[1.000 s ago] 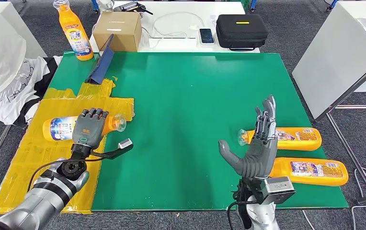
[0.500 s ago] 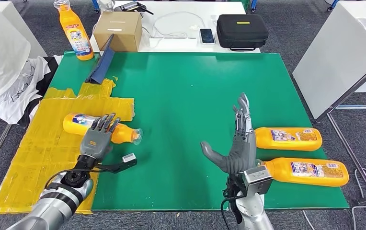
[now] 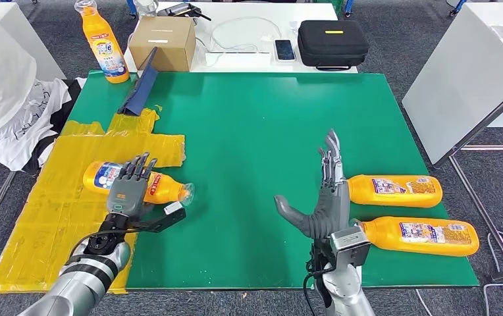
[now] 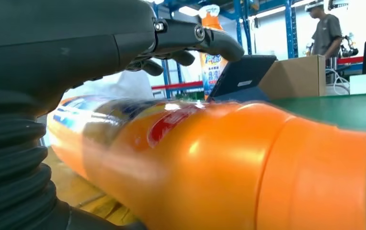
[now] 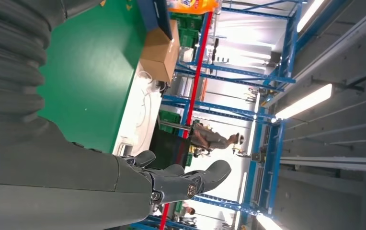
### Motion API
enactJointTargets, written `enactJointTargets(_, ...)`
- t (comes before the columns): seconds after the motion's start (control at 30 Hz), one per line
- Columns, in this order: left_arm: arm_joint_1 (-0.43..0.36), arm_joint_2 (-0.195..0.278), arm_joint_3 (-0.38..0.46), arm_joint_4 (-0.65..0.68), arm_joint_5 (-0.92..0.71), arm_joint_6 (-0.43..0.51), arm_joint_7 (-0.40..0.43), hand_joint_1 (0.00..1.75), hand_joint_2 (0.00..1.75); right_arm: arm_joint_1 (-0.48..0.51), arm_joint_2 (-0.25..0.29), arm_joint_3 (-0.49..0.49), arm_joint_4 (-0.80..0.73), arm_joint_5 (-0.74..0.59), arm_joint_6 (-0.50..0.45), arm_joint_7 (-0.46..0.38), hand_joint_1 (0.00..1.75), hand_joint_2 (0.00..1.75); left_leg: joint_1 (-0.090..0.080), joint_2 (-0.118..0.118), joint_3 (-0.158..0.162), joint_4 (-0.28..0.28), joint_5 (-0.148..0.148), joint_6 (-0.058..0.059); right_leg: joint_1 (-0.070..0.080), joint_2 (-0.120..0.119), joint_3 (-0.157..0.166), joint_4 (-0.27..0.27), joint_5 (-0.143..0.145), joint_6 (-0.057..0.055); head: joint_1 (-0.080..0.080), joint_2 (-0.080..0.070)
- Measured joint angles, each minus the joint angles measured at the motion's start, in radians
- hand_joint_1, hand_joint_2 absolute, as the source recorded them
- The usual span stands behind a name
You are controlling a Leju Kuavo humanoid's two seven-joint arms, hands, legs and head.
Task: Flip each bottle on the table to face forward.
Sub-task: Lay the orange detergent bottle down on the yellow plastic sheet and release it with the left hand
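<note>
the left hand [image 3: 129, 187] is open around one lying orange plastic bottle [image 3: 110, 176] (on yellow tape); the right hand [image 3: 324, 197] stands spread, holding nothing, beside two lying orange bottles [image 3: 394, 189]. a fourth [image 3: 101, 41] stands far off.

- The lying orange bottles [image 3: 394, 190] and the upright orange bottle [image 3: 102, 41] carry printed labels, but the print is too small and blurred to read.
- No other text is legible.
</note>
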Motion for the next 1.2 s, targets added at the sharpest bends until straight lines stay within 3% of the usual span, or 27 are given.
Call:
enactJointTargets(0.1, 0.001, -0.024, 0.065, 0.004, 0.087, -0.001, -0.123, 0.00, 1.75, -0.001, -0.002, 0.000, 0.007, 0.073, -0.029, 0.023, 0.00, 1.75, 0.000, 0.000, 0.000, 0.000, 0.000, 0.000, 0.000, 0.000, 0.000, 0.000, 0.000, 0.000, 0.000, 0.000)
enactJointTargets(0.23, 0.002, -0.072, 0.187, 0.025, 0.374, -0.022, -0.452, 0.00, 1.75, -0.006, -0.032, 0.000, 0.030, 0.214, -0.057, 0.082, 0.00, 1.75, 0.000, 0.000, 0.000, 0.000, 0.000, 0.000, 0.000, 0.000, 0.000, 0.000, 0.000, 0.000, 0.000, 0.000)
enactJointTargets(0.3, 0.001, -0.091, 0.229, 0.036, 0.432, -0.029, -0.511, 0.00, 1.75, -0.007, -0.049, 0.000, 0.040, 0.223, -0.049, 0.090, 0.00, 1.75, -0.001, 0.000, 0.000, 0.000, 0.000, 0.000, 0.000, 0.000, 0.000, 0.000, 0.000, 0.000, 0.000, 0.000)
enactJointTargets(0.4, 0.009, -0.105, 0.255, 0.034, 0.508, -0.073, -0.530, 0.00, 1.75, -0.008, -0.065, 0.000, 0.049, 0.266, -0.058, 0.111, 0.00, 1.75, -0.001, 0.000, -0.001, 0.000, 0.000, 0.000, 0.000, 0.000, 0.000, 0.000, 0.000, 0.001, 0.000, 0.000)
enactJointTargets(0.47, 0.044, -0.108, 0.235, -0.029, 0.680, -0.165, -0.539, 0.00, 1.75, -0.009, -0.081, -0.001, 0.055, 0.370, -0.082, 0.152, 0.00, 1.75, -0.001, 0.001, 0.000, 0.000, 0.000, 0.000, 0.000, 0.000, 0.000, 0.000, 0.000, 0.001, 0.000, 0.000)
enactJointTargets(0.57, 0.147, -0.108, 0.165, -0.230, 0.913, -0.309, -0.544, 0.00, 1.75, -0.015, -0.117, -0.009, 0.068, 0.532, -0.101, 0.222, 0.00, 1.75, -0.001, 0.001, -0.001, 0.000, -0.001, 0.000, 0.000, 0.000, -0.001, 0.000, 0.000, 0.001, 0.000, 0.000)
enactJointTargets(0.67, 0.254, -0.112, 0.104, -0.445, 0.948, -0.389, -0.542, 0.00, 1.75, -0.036, -0.155, -0.031, 0.097, 0.615, -0.098, 0.276, 0.00, 1.75, -0.001, 0.000, -0.002, 0.000, -0.001, 0.000, 0.000, 0.000, -0.001, 0.000, -0.001, 0.000, 0.000, 0.000)
enactJointTargets(0.87, 0.375, -0.126, 0.018, -0.711, 0.969, -0.439, -0.525, 0.00, 1.75, -0.092, -0.284, -0.083, 0.192, 0.811, -0.061, 0.354, 0.00, 1.75, -0.002, -0.003, -0.002, 0.001, -0.002, 0.002, -0.002, -0.002, -0.001, -0.001, 0.000, 0.001, 0.000, 0.000)
enactJointTargets(1.0, 0.436, -0.127, -0.021, -0.816, 0.986, -0.452, -0.520, 0.00, 1.75, -0.098, -0.370, -0.149, 0.222, 0.816, -0.020, 0.356, 0.00, 1.75, -0.003, -0.005, -0.003, 0.001, -0.001, 0.003, -0.002, -0.003, 0.000, -0.001, 0.000, 0.002, 0.000, 0.000)
enactJointTargets(1.2, 0.461, -0.127, -0.061, -0.906, 1.002, -0.458, -0.522, 0.00, 1.75, -0.150, -0.478, -0.221, 0.279, 0.797, 0.080, 0.335, 0.00, 1.75, -0.003, -0.005, -0.003, 0.001, -0.002, 0.003, -0.002, -0.003, 0.000, -0.001, 0.001, 0.003, 0.000, 0.000)
